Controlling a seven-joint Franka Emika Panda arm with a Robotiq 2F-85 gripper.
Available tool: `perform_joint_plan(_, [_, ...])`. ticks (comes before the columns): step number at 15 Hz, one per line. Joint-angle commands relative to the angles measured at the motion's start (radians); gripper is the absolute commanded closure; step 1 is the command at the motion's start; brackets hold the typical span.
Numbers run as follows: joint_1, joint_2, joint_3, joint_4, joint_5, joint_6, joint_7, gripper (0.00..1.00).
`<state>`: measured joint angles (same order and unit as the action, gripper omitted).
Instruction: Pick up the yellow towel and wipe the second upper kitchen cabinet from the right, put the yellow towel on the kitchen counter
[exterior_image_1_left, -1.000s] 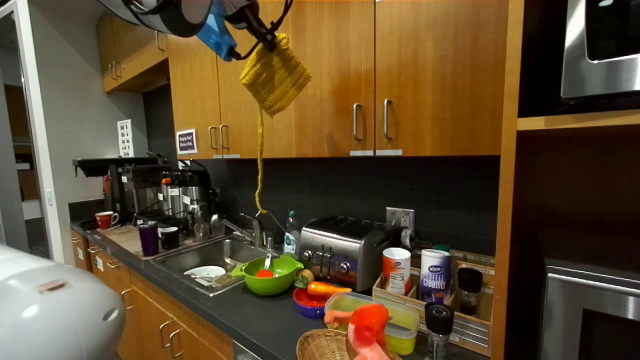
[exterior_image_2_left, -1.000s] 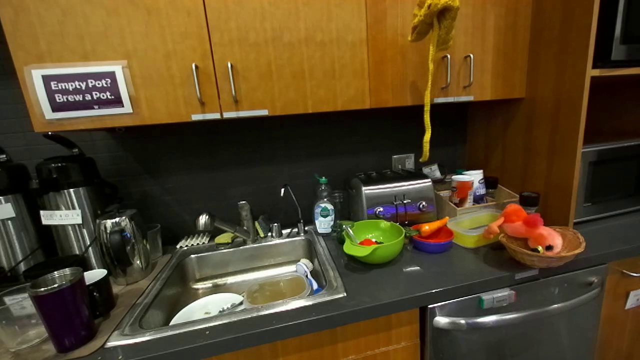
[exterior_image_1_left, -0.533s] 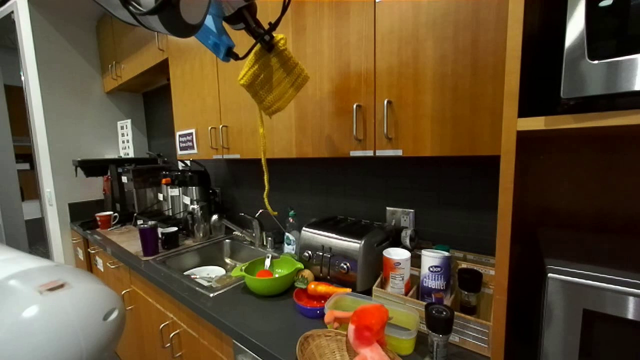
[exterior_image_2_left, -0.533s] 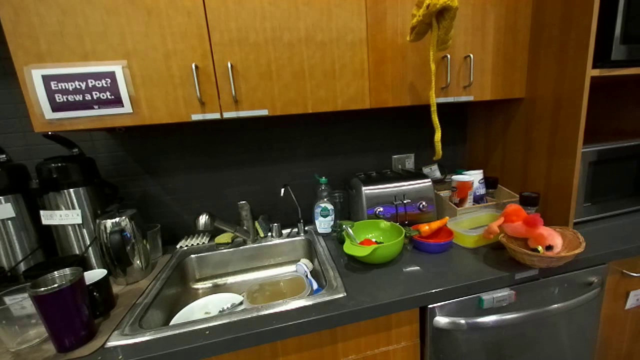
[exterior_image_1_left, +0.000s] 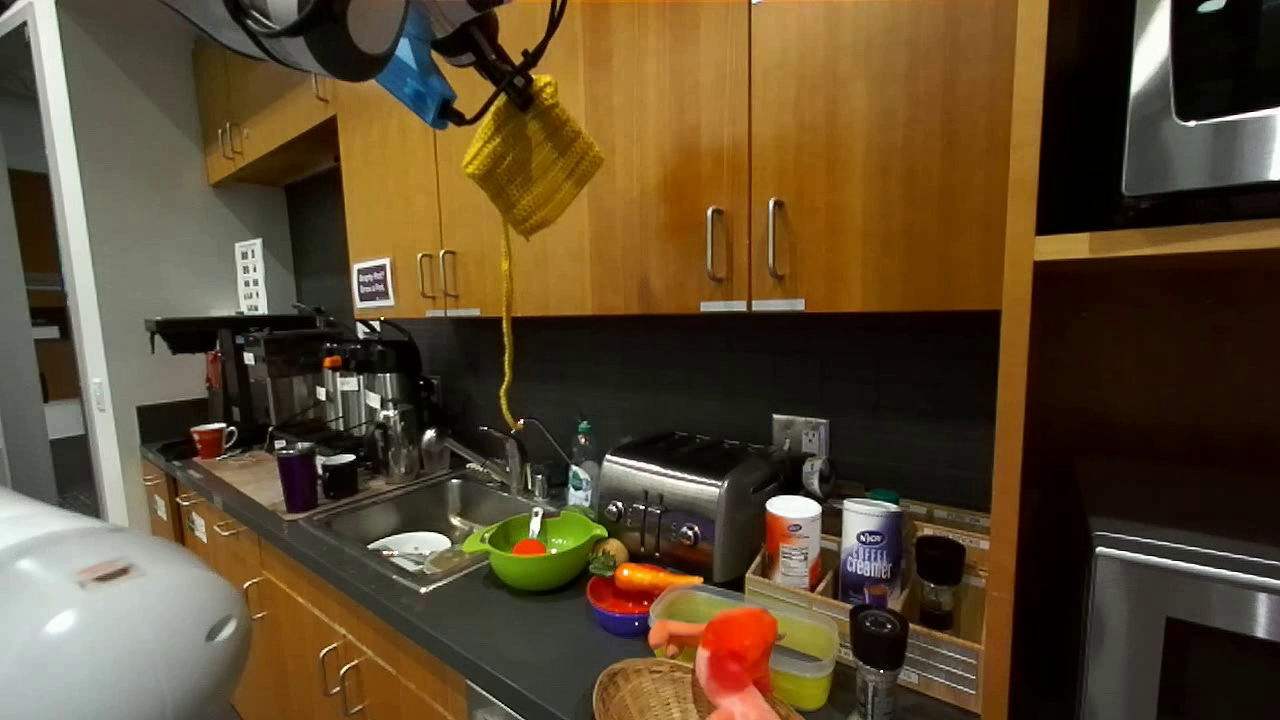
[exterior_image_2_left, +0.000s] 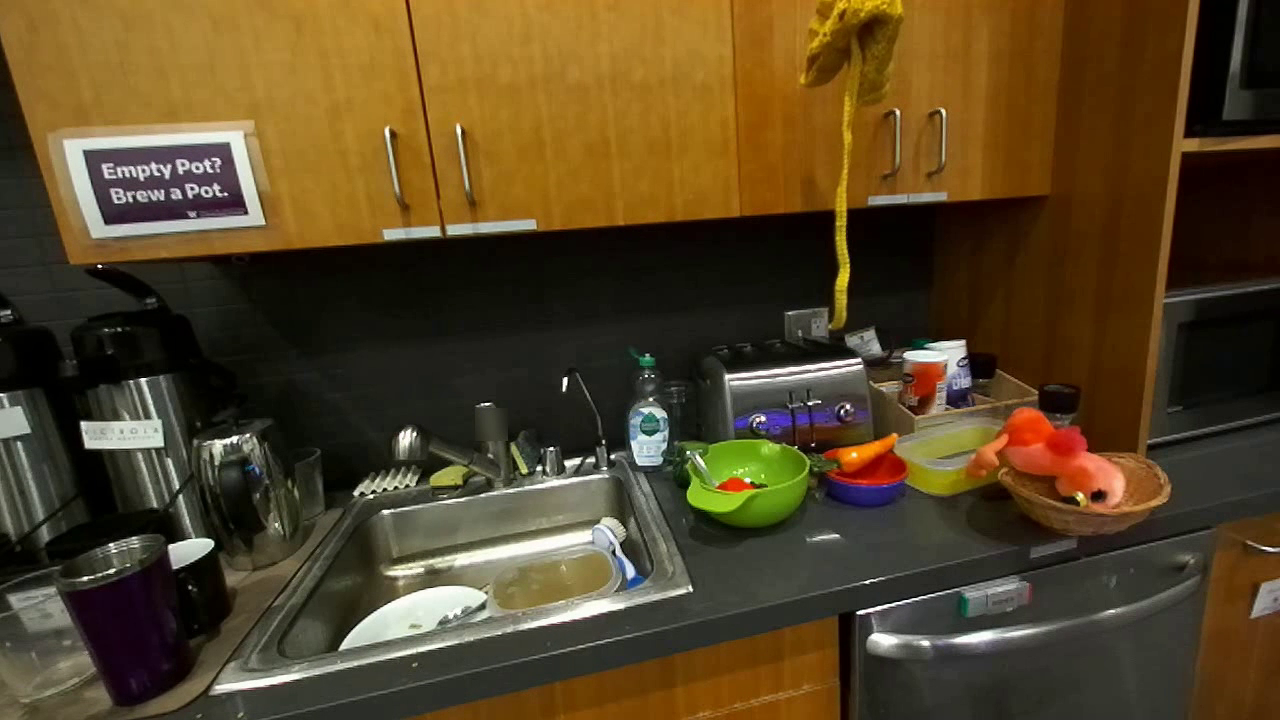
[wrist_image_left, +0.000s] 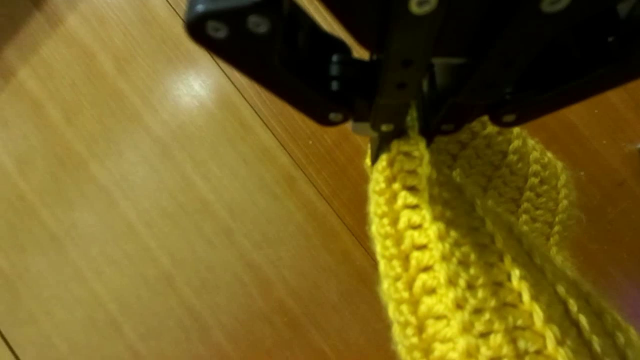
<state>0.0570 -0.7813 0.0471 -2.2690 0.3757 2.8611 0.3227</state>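
Up at the second upper cabinet from the right (exterior_image_1_left: 665, 150), the gripper (wrist_image_left: 402, 142) pinches the top of the yellow towel (exterior_image_1_left: 535, 160), which hangs towards 6 o'clock — wiping seems the step in hand, though I cannot tell whether it touches the cabinet. The next move probably calls for pressing flat and sweeping; laying it on the kitchen counter (exterior_image_2_left: 760, 560) would come later. A door seam (wrist_image_left: 320, 194) runs from 11 to 5 o'clock beside the grip in the wrist view. In an exterior view, stroke room lies towards 3 o'clock, bounded by the handle (exterior_image_1_left: 714, 245) at 4 and the lower edge (exterior_image_1_left: 660, 309) at 6 — the dangling cord (exterior_image_1_left: 507, 340) might snag the toaster (exterior_image_2_left: 785, 395) on lowering.
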Motion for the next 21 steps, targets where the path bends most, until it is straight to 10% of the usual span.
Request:
perform_joint_plan(1, [0.0, -0.008, 0.012, -0.002, -0.005, -0.006, 0.012, 0.98])
perform_joint_plan(21, [-0.022, 0.005, -0.001, 0.007, -0.009, 0.039, 0.007, 0.98])
